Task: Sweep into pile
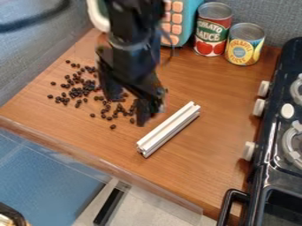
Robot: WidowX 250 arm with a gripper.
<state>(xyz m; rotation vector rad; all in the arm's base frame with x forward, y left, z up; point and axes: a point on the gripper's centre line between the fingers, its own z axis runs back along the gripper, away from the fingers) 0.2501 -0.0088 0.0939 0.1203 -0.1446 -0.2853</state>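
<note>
Beans [112, 126] lay scattered across the desk [218, 110] near the hand [149, 114], whose opening and hold I couldn't tell, and the white bar [168, 129], lying apart from them, wanted a mid-length grip and low, level, gentle inward strokes.

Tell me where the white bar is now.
In the camera view, the bar lies on the counter just below and right of centre, between the beans on the left and the stove on the right, near the claw.
</note>
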